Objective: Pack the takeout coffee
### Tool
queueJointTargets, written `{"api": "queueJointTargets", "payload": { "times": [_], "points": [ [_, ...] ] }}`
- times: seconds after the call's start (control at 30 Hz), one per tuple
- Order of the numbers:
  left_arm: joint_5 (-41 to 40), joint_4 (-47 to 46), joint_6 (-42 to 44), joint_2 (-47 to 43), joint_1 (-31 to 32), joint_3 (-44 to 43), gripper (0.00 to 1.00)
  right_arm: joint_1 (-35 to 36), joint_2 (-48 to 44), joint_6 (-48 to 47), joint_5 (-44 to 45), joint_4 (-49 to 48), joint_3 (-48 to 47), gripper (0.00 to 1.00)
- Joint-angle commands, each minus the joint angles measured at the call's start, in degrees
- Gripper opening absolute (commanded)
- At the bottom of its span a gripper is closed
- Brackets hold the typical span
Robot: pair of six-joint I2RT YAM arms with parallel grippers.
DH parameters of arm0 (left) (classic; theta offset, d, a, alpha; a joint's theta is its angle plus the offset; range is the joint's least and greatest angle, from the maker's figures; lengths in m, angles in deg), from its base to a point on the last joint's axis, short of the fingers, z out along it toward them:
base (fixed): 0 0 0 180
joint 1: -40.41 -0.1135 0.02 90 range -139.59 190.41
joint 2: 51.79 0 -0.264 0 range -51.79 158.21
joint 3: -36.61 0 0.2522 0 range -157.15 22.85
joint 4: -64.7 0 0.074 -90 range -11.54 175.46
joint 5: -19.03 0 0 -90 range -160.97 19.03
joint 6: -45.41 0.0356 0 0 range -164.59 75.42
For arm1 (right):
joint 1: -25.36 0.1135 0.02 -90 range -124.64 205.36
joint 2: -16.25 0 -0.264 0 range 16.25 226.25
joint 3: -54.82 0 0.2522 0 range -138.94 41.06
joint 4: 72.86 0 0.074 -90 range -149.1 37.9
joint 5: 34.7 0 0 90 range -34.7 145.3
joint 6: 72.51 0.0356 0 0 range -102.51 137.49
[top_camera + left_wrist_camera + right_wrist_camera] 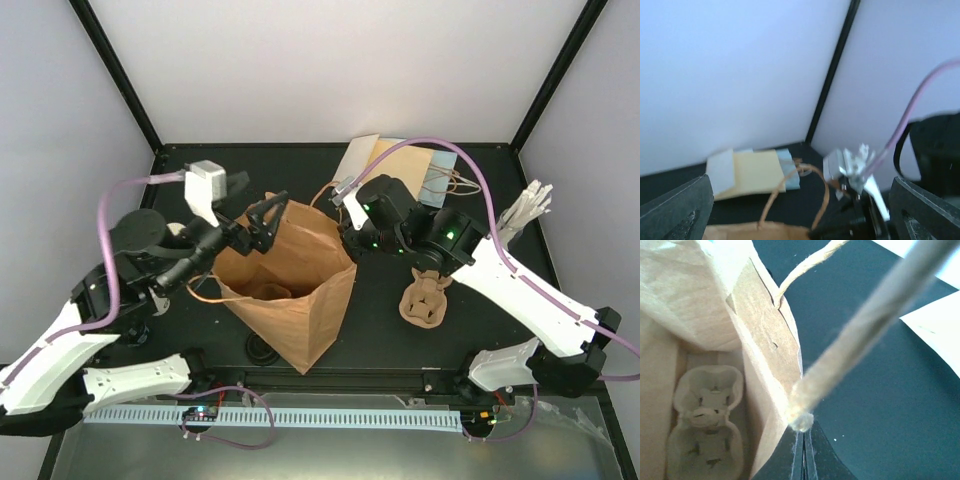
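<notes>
Your right claw (pixel 803 447) is pinched shut on the rim of the paper bag (pixel 300 300); your left claw (pixel 263 218) gapes wide, empty, at the opposite rim. The carrier (pixel 707 430) lies inside with empty wells, and cups show partly behind your left arm, so packing them looks yet to do.

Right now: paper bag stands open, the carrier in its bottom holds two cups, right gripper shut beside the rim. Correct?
One thing is off. The carrier in the bottom of the paper bag holds nothing: the right wrist view looks straight down into it and both wells are bare. The rest stands: the bag is open and the right gripper is shut beside its rim.
</notes>
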Motion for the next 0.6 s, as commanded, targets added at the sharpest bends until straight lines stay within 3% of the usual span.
{"api": "queueJointTargets", "payload": {
  "times": [0.0,0.27,0.4,0.57],
  "points": [
    [-9.21,0.41,4.92,0.0,-0.41,-8.37,0.99,0.41,-1.36,3.77,4.98,-1.96,0.22,0.01],
    [-23.06,10.95,5.26,-5.41,-0.41,-16.5,0.99,0.21,-1.09,7.12,9.52,-1.72,-0.74,0.01],
    [-23.3,11.43,3.48,-10.76,-0.41,-14.19,0.99,0.2,-0.72,7.03,9.84,-1.28,-1.63,0.01],
    [-20.13,4.79,0.7,-16.83,-0.41,-6.61,0.99,0.21,-0.79,6.79,11.34,-1.05,-1.86,0.01]
  ]
}}
